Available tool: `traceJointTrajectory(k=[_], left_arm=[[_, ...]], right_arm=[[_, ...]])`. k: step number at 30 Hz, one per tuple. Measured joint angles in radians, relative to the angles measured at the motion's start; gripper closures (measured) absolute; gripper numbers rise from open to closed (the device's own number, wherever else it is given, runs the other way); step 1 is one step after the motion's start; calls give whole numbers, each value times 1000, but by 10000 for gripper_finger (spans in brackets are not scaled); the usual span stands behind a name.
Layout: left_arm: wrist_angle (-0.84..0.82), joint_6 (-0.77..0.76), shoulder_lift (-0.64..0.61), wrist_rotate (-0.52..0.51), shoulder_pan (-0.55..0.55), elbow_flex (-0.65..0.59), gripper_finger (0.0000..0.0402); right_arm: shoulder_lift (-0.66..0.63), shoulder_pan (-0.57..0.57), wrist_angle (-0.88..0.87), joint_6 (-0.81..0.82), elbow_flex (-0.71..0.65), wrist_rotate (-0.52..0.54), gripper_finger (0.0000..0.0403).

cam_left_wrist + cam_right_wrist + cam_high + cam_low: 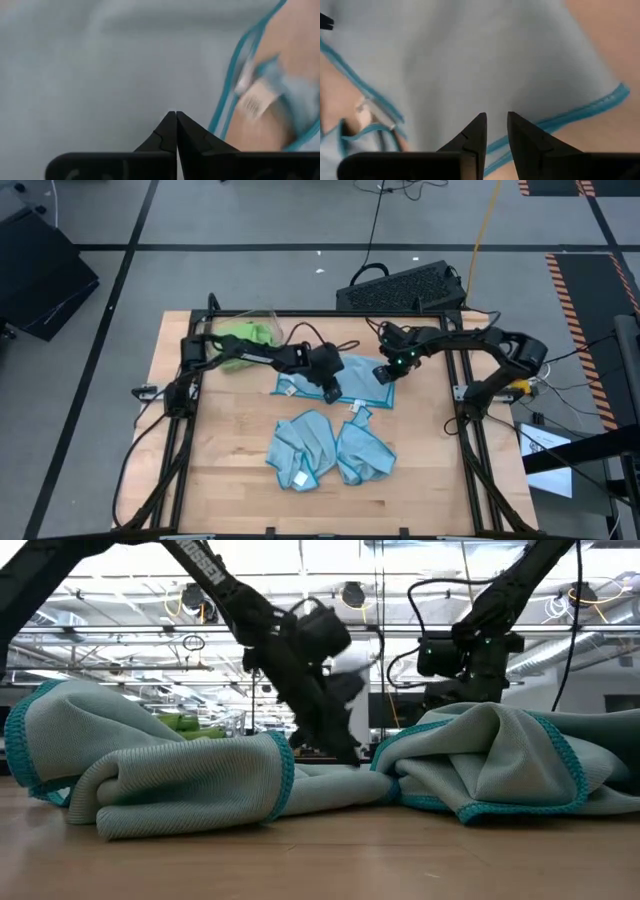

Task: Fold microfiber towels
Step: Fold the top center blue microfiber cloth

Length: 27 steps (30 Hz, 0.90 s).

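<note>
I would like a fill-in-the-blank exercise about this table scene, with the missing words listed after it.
1. The flat light blue microfiber towel lies under ____ grippers.
2. The jaws of the left gripper are ____.
3. The lime green microfiber towels sit in the clear plastic bin at the table's far ____ corner.
4. Nearer the front lie ____ crumpled light blue towels.

Missing words: both; shut; left; two

One light blue towel point(345, 380) lies flat at frame centre. Two more blue towels point(300, 448) point(364, 452) sit crumpled below it. Lime green towels point(243, 340) bunch at upper left.
</note>
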Motion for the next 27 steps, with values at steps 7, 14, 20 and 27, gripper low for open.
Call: traceJointTrajectory(k=[7,14,20,27], left_arm=[[-86,48,3,0,-1,2,386],[-127,122,1,0,-1,4,398],[-146,164,0,-17,-1,4,383],[-117,112,-39,-8,11,-4,397]], right_arm=[[49,-14,-43,-58,5,50,332],[13,-48,-115,-71,1,113,332],[-66,-80,-201,-82,-3,175,332],[-123,-99,-184,-57,-2,111,332]])
